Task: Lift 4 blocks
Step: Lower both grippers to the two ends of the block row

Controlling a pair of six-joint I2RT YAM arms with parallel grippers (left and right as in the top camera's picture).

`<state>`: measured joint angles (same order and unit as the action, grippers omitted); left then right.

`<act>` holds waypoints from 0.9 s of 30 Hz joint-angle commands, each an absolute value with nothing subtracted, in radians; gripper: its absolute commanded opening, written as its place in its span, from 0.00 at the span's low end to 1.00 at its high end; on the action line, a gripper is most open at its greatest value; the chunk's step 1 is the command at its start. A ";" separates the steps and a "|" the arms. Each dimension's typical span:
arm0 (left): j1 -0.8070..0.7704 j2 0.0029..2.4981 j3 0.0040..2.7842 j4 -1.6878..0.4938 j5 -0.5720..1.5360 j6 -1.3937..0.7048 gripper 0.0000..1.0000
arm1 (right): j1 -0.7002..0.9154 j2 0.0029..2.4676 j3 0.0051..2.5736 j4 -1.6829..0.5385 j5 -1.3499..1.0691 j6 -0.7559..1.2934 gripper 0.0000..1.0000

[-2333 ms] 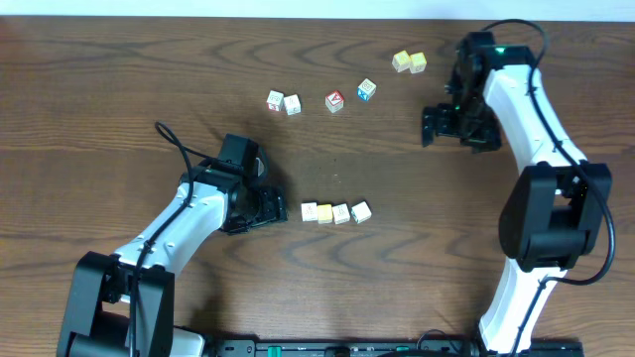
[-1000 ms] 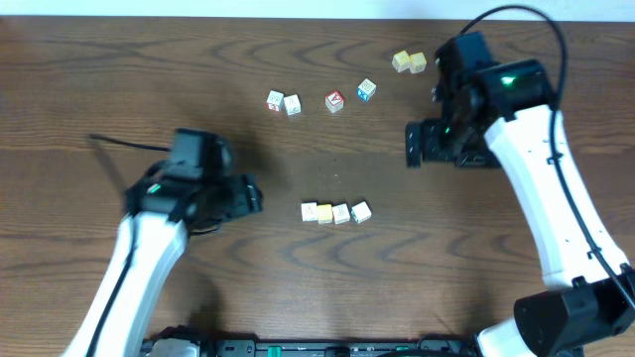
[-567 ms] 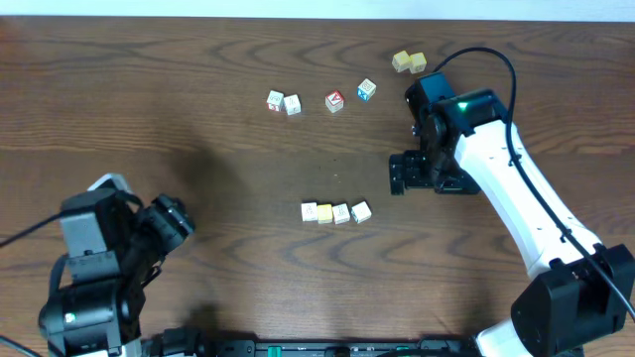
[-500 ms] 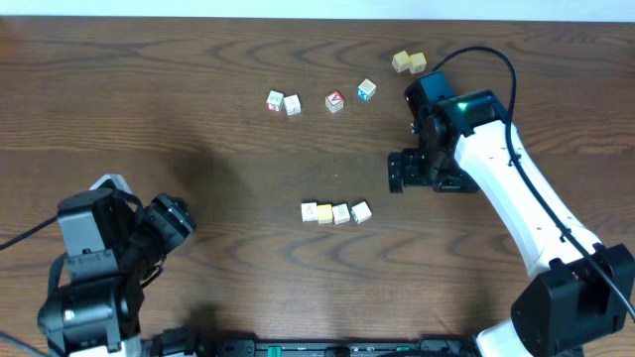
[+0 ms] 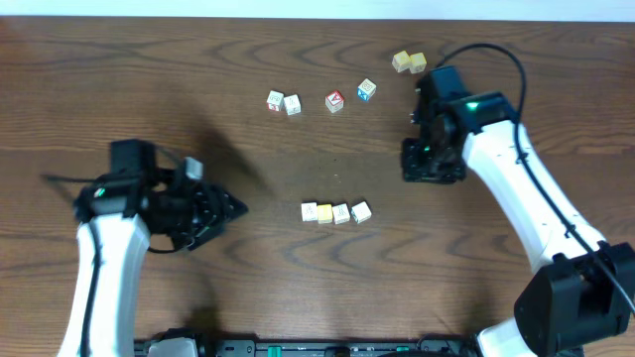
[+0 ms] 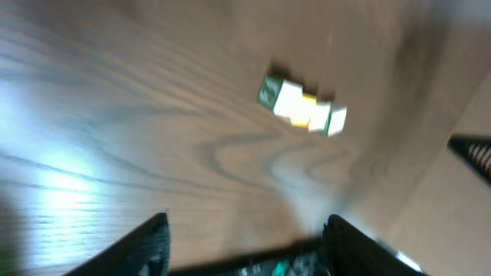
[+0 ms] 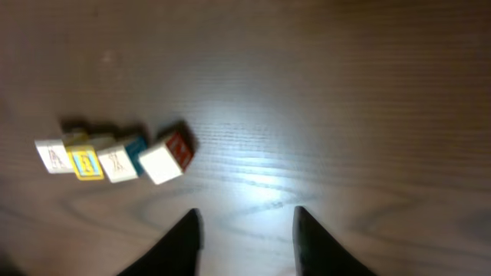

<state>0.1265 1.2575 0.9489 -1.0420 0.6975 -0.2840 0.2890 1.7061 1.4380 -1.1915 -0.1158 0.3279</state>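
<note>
From above, the four blocks lie in a row on the counter, with the left pincer well to their left and the right pincer up to their right. The left wrist view is blurred: wide, empty pincer, blocks ahead. In the right wrist view the pincer is narrower and empty, with the blocks ahead-left.

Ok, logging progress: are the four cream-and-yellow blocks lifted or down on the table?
Down on the table: the blocks lie in a row on the wood, nothing gripping them.
</note>
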 commanded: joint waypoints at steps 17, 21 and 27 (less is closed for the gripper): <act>-0.046 1.641 0.958 -0.831 0.669 -0.239 0.59 | 0.167 1.688 0.994 -0.659 -0.505 0.337 0.01; -0.046 1.675 0.957 -0.825 0.668 -0.245 0.49 | 0.165 1.688 0.943 -0.548 -0.502 0.407 0.01; -0.046 1.711 0.957 -0.803 0.669 -0.245 0.30 | 0.179 1.688 0.888 -0.435 -0.502 0.419 0.01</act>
<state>-0.0433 1.6951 0.9489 -0.8089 0.6743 -0.2466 0.1635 1.7061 0.9112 -0.4519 -0.4946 0.3847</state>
